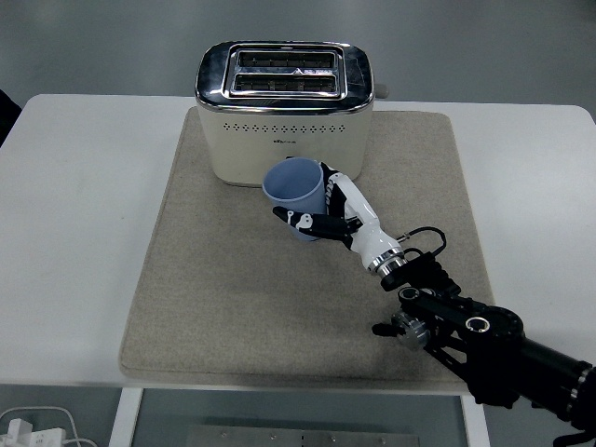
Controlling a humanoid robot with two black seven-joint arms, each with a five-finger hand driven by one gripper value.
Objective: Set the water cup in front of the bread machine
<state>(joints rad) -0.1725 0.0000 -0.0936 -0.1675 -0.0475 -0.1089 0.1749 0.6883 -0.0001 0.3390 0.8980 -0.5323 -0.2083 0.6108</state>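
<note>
A light blue water cup [295, 193] stands upright on the beige mat [223, 279], just in front of the cream toaster [285, 112] with its chrome top. My right hand [326, 209] is wrapped around the cup's right side, white and black fingers [307, 222] curled across its lower front. The black right arm [475, 340] comes in from the lower right corner. Whether the cup's base touches the mat is hidden by the hand. No left arm shows.
The mat covers the middle of the white table [74, 233]. A white power strip with cables [28, 430] lies below the table's near edge at bottom left.
</note>
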